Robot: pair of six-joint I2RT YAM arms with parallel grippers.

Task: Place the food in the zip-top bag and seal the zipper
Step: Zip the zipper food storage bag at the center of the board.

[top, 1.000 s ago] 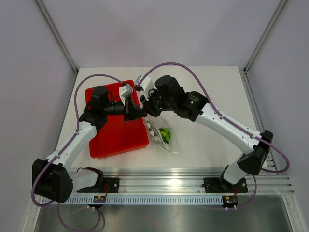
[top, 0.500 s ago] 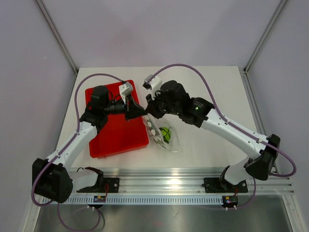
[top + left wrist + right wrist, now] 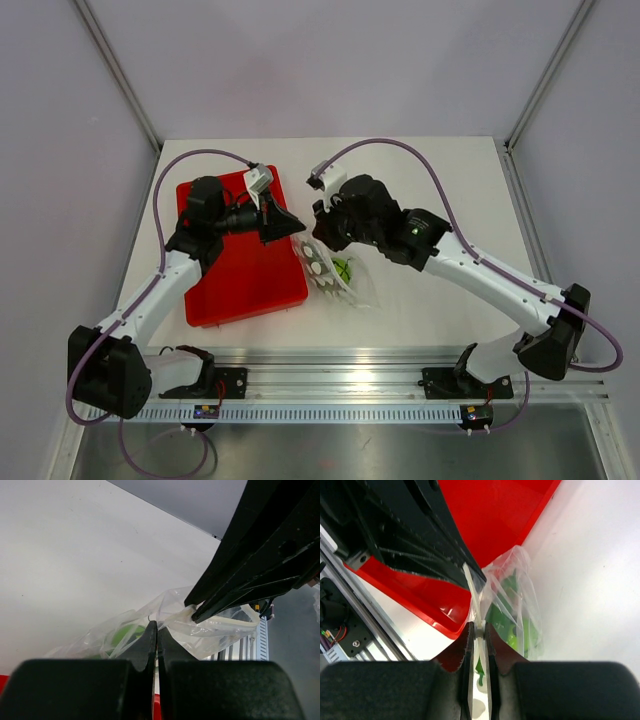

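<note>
The zip-top bag [image 3: 335,275] hangs over the white table just right of the red tray, its top edge lifted between my two grippers. Inside it I see the lime-green fruit [image 3: 343,268], which also shows in the right wrist view [image 3: 523,633] beside a dark green piece [image 3: 496,614] that looks like the pod. My left gripper [image 3: 292,231] is shut on the bag's plastic near one end of the top edge [image 3: 156,628]. My right gripper [image 3: 319,240] is shut on the pale zipper [image 3: 479,630], close beside the left one. The zipper also shows in the left wrist view [image 3: 227,625].
The flat red tray [image 3: 235,270] lies under my left arm, its near right corner next to the bag. An aluminium rail [image 3: 380,380] runs along the table's near edge. Grey walls stand on three sides.
My right gripper has moved to the right and a little nearer along the bag's top edge. My left gripper has barely moved. The bag has turned a little with them.
</note>
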